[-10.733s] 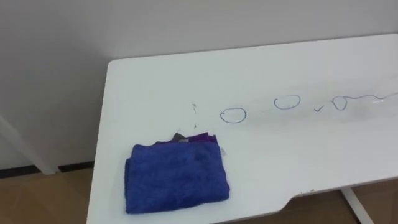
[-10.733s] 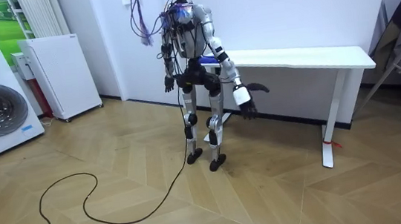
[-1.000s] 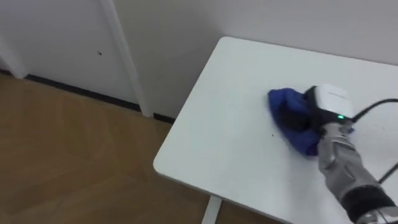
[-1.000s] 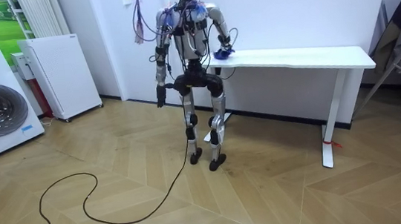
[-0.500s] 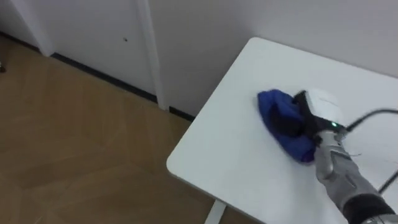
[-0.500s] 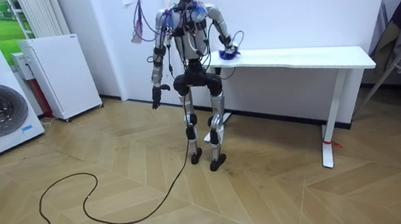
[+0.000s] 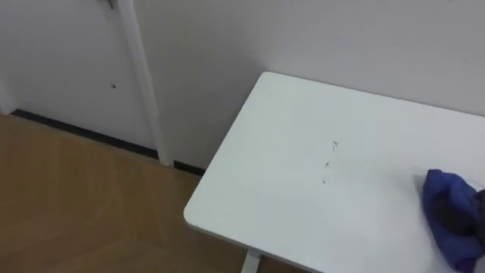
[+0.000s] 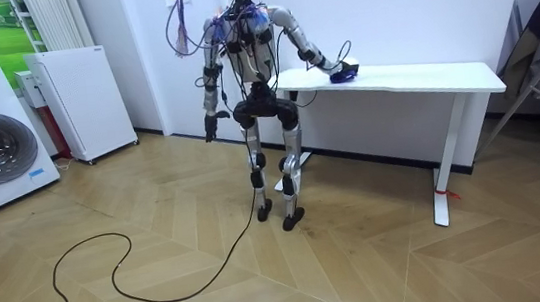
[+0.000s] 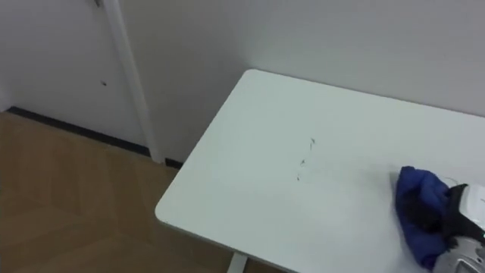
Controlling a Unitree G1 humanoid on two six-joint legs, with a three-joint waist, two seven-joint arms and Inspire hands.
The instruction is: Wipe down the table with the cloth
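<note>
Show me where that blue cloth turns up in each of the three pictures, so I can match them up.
Left eye view: the blue cloth lies low at the right edge, partly cut off.
Right eye view: the cloth lies at lower right, a little further in.
Room view: the cloth is a small blue spot on the table top, toward the room view's left end.
Shared landmark: the white table, which carries the cloth in all three.

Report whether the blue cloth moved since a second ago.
Yes. The blue cloth slid along the table toward the room view's right, away from the robot's end.
</note>
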